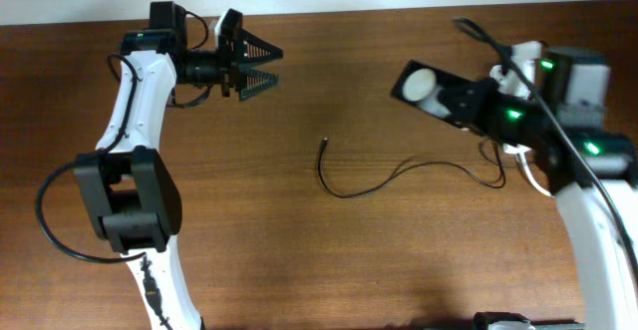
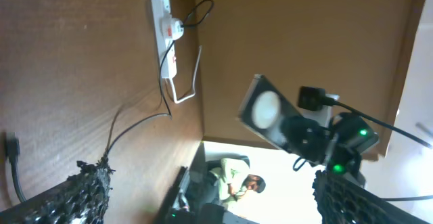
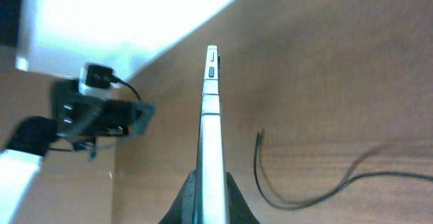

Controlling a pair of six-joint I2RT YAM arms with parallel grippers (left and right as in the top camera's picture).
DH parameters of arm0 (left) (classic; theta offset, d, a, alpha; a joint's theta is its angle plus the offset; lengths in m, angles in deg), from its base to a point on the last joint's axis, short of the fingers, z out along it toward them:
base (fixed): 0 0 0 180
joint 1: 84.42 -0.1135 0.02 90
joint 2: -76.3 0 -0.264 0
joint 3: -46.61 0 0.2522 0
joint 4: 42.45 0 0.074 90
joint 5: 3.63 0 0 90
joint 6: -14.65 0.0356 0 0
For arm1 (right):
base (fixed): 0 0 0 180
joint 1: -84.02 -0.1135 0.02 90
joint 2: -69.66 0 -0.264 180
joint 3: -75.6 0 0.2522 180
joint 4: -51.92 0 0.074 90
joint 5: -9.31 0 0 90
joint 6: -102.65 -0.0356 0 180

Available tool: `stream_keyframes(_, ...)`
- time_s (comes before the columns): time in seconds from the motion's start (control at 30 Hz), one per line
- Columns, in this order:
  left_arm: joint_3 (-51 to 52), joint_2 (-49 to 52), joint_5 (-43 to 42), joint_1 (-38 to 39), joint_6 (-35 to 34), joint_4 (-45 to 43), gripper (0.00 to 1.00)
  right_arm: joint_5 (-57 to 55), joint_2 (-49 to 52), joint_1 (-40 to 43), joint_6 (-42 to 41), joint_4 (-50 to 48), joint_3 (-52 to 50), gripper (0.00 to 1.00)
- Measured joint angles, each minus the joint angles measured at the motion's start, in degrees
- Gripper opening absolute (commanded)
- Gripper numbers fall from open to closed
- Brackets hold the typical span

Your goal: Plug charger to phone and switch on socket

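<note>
Aloft, our right claw (image 3: 208, 195) is clamped on the phone (image 1: 431, 88) — the left claw (image 1: 261, 67) gapes, and the charger (image 1: 399, 170) lies on the surface (image 1: 329, 260).

Even daylight — no window glare

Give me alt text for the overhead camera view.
The right gripper holds a slim black phone raised above a brown wooden table, while the open left gripper hovers empty. A thin black charger cable lies loose on the wood between them.
</note>
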Motion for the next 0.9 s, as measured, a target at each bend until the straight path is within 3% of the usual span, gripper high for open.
stream_keyframes(0.23, 0.0, -10.95, -0.15, 0.07, 4.33, -1.86, 0.99, 4.42, -17.68, 12.28, -0.44, -2.91, -11.76, 0.04)
stream_keyframes(0.3, 0.0, -12.15, -0.13, 1.07, 4.48, -1.88, 0.99, 6.95, -21.18, 15.34, -5.27, -8.5, -17.4, 0.04)
stream_keyframes(0.4, 0.0, -12.15, 0.11, 4.15, 4.48, -2.01, 0.99, 9.31, -20.63, 14.8, -17.68, -24.98, -27.04, 0.04)
stream_keyframes(0.5, 0.0, -12.15, 1.66, 5.01, 4.48, -2.29, 0.99, 7.63, -16.65, 6.88, -28.63, -40.41, -28.72, 0.04)
stream_keyframes(0.57, 0.0, -12.15, 1.99, 5.01, 4.48, -2.36, 0.99, -0.55, -11.89, -0.83, -36.5, -52.04, -29.14, 0.04)
stream_keyframes(0.77, 0.0, -12.15, 2.49, 5.07, 4.31, -5.11, 1.0, -22.14, 6.58, -20.11, -43.74, -87.08, -29.27, 0.04)
stream_keyframes(0.9, 0.07, -12.15, 2.89, 6.49, -1.09, -12.85, 1.0, -34.53, 12.52, -28.37, -44.02, -90.58, -29.31, 0.04)
